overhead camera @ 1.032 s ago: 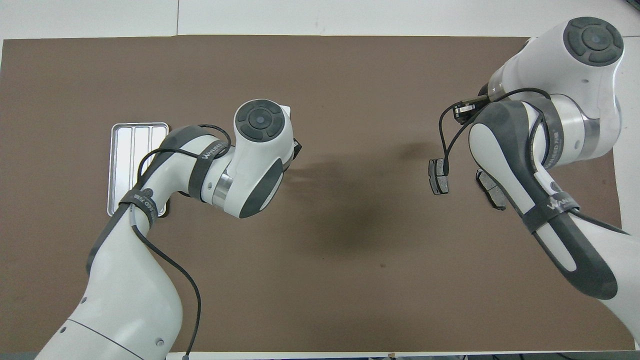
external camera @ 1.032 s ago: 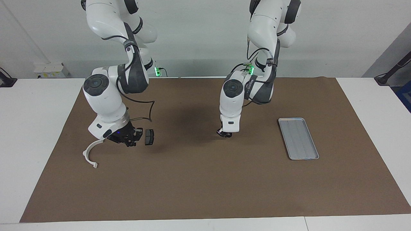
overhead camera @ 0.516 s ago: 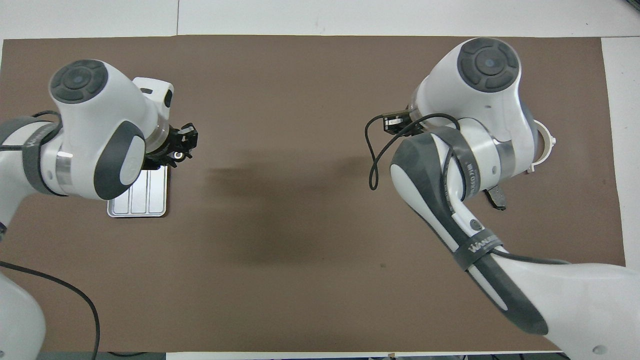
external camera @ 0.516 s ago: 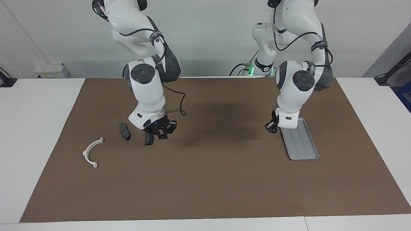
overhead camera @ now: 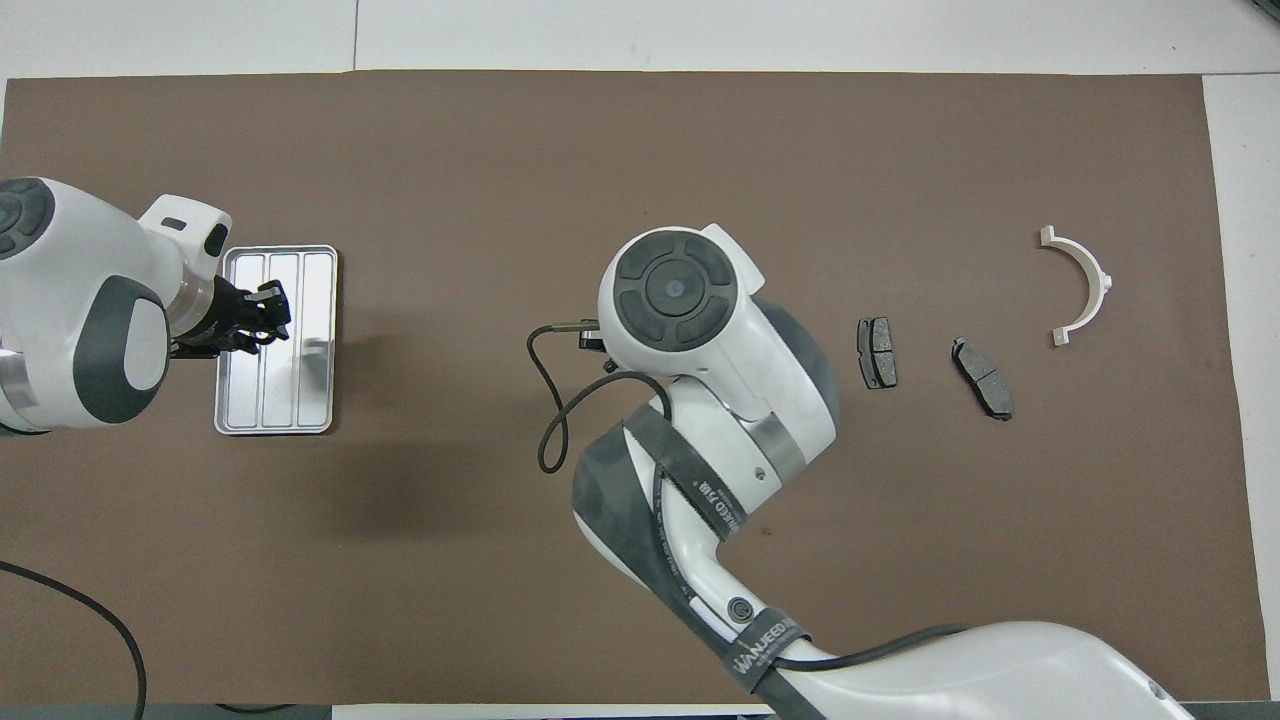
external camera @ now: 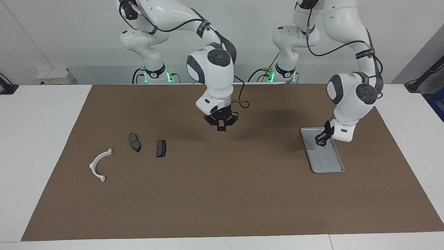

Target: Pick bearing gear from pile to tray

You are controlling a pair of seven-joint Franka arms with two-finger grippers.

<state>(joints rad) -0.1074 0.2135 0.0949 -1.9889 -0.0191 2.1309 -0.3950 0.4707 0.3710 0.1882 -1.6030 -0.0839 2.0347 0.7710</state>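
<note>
Here, nearest the robots' edge of the brown mat (external camera: 222, 201), the right gripper (external camera: 221, 127) is being held above the mat's middle, pointing straight down, with its fingertips a little apart. A small dark round shape is showing at the tips; whether it is a part or the fingers' own ends cannot be told.

Toward the left arm's end of the mat, the tray (external camera: 329, 166) is lying flat, its long axis running from the robots' edge toward the mat's outer edge. The left gripper (external camera: 322, 140) is being carried low over the tray and pointed almost straight down at it. Its jaws stand partly open; whether a bearing gear is being carried between them cannot be told. No part is being shown on the tray's bare ridged floor.

Toward the right arm's end, the pile (external camera: 161, 148) is lying spread out: two dark grey plates (external camera: 134, 142) side by side and apart, and, nearer the mat's outer edge, the white half-ring bracket (external camera: 92, 166). No loose bearing gear is being made out among them.

The deciding relation is judged to be this: the tray lies directly beneath the left gripper, well apart from the right one, so any release is being left to the left arm, straight downward.
</note>
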